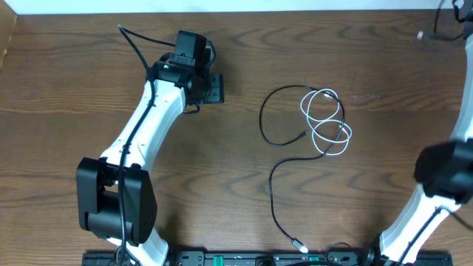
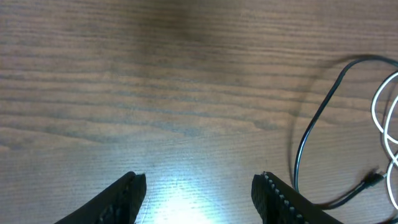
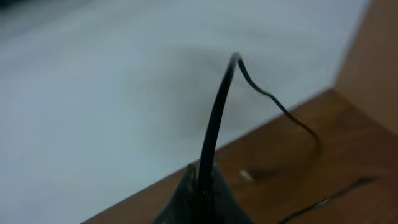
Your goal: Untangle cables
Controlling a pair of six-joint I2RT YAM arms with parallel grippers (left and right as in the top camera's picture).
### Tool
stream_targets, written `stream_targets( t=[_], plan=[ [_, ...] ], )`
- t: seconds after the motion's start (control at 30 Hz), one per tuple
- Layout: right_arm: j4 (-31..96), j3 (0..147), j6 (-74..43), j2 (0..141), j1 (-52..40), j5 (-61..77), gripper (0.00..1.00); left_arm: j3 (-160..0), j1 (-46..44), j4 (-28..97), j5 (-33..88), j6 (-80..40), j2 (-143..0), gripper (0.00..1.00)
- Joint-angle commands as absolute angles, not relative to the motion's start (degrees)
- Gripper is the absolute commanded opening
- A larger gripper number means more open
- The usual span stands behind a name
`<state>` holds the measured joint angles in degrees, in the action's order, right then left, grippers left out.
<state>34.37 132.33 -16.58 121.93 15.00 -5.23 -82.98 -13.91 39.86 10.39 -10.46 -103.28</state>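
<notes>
The black cable (image 1: 262,122) and the white cable (image 1: 304,109) lie looped over each other on the wooden table right of centre. The black one trails down to a plug (image 1: 298,244) at the front edge. My left gripper (image 1: 214,89) is open and empty, to the left of the cables. In the left wrist view its fingers (image 2: 200,180) hover over bare wood, with the black cable (image 2: 305,137) and white cable (image 2: 379,106) to the right. My right gripper (image 3: 205,180) is shut on a separate thin black cord (image 3: 217,112) at the table's far right corner.
The thin black cord (image 1: 443,22) and a small plug (image 1: 420,35) show at the top right of the table. The table's far edge meets a white surface (image 3: 93,93). The right arm (image 1: 443,174) stands along the right edge.
</notes>
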Motion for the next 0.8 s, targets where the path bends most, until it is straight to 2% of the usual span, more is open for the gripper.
stream_targets(
  t=[0.0,0.2,0.33,0.4,0.47,0.5,0.53,0.63,0.77],
  plan=[
    [30.7,132.14,-17.17,127.2,19.64,-8.99,0.01,-83.33,-13.74,40.07,10.46,-10.13,-101.73,0.59],
    [30.02,132.14,-17.15,135.46,23.2,-8.67,0.01,-83.33,-13.74,40.05,10.46,-10.13,-101.75,0.59],
    [36.64,132.14,-17.15,139.9,23.53,-8.58,0.02,-83.33,-13.74,40.05,10.46,-10.13,-101.75,0.59],
    [41.08,132.14,-17.15,140.38,23.46,-8.21,0.13,-83.33,-13.74,40.05,10.48,-10.13,-101.75,0.6],
    [44.82,132.16,-17.1,140.16,23.35,-7.46,0.41,-83.33,-13.74,40.05,10.46,-10.13,-101.75,0.59],
    [47.11,132.2,-17.06,139.98,23.31,-5.69,0.59,-83.33,-13.74,40.05,10.46,-10.13,-101.75,0.59],
    [48.42,132.2,-16.6,139.9,23.24,-4.4,0.66,-83.33,-13.74,40.05,10.46,-10.13,-101.75,0.59],
    [54.52,132.22,-12.75,139.33,22.5,6.68,0.63,-83.33,-13.74,40.05,10.46,-10.11,-101.75,0.59],
    [62.33,132.22,-12.75,138.91,21.23,15.03,0.75,-83.33,-13.74,40.29,10.46,-10.11,-101.75,0.59]
  ],
)
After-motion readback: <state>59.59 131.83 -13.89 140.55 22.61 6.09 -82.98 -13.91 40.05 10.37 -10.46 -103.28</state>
